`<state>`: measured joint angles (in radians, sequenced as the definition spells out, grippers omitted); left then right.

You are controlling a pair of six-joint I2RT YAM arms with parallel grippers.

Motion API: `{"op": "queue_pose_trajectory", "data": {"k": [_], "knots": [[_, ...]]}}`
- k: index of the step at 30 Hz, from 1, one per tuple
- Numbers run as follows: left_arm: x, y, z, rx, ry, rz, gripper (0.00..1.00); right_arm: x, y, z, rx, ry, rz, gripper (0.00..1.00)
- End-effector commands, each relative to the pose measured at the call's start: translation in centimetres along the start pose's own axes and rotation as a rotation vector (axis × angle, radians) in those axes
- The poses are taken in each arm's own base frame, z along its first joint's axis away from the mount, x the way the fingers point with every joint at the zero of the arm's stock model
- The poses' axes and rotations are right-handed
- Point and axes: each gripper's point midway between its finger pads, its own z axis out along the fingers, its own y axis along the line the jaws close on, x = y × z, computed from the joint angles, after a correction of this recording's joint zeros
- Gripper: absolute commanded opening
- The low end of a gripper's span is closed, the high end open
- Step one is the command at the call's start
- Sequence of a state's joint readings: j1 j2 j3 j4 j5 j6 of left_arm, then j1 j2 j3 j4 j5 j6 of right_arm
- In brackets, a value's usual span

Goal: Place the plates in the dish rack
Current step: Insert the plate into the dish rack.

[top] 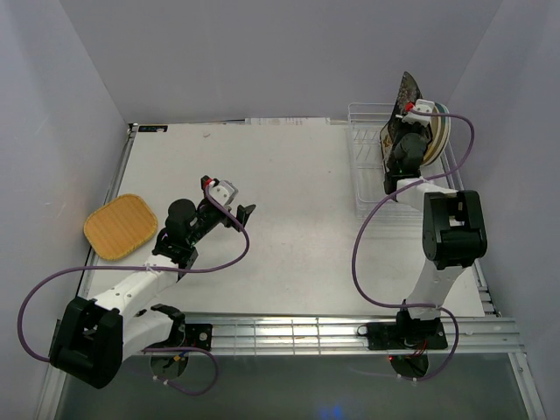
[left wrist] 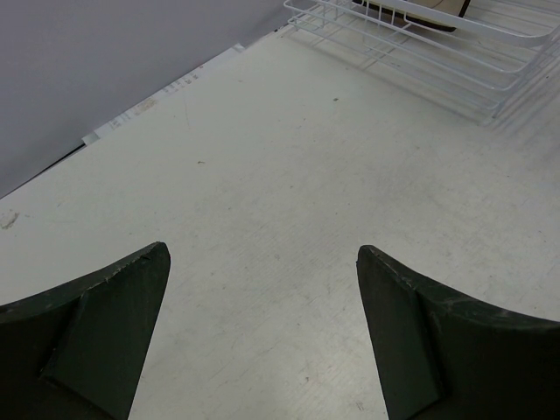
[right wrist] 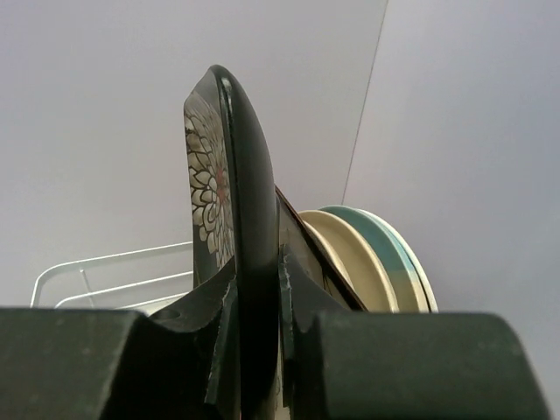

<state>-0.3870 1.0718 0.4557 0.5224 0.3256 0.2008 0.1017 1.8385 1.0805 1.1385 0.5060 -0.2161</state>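
Right pincer (right wrist: pixel 258 302): clenched on black floral plate (right wrist: pixel 229 166), held upright over dish rack (top: pixel 360 175) at far right corner of desk (top: pixel 289 201); risk: narrow rim grip may pivot on lowering, knocking racked plates (right wrist: pixel 372 258); Left pincer (left wrist: pixel 262 332): released, empty; orange-yellow plate (top: pixel 121 226): left edge, unloaded.
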Motion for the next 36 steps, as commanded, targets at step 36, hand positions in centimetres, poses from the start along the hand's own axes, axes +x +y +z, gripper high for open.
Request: {"op": "queue_pose_trajectory", "data": {"k": [36], "knots": [[-1.8,0.3,0.1,0.007,-0.038,0.011,0.98,-2.7,0.4,2.7,0.04,-0.33,0.209,0.08]]}}
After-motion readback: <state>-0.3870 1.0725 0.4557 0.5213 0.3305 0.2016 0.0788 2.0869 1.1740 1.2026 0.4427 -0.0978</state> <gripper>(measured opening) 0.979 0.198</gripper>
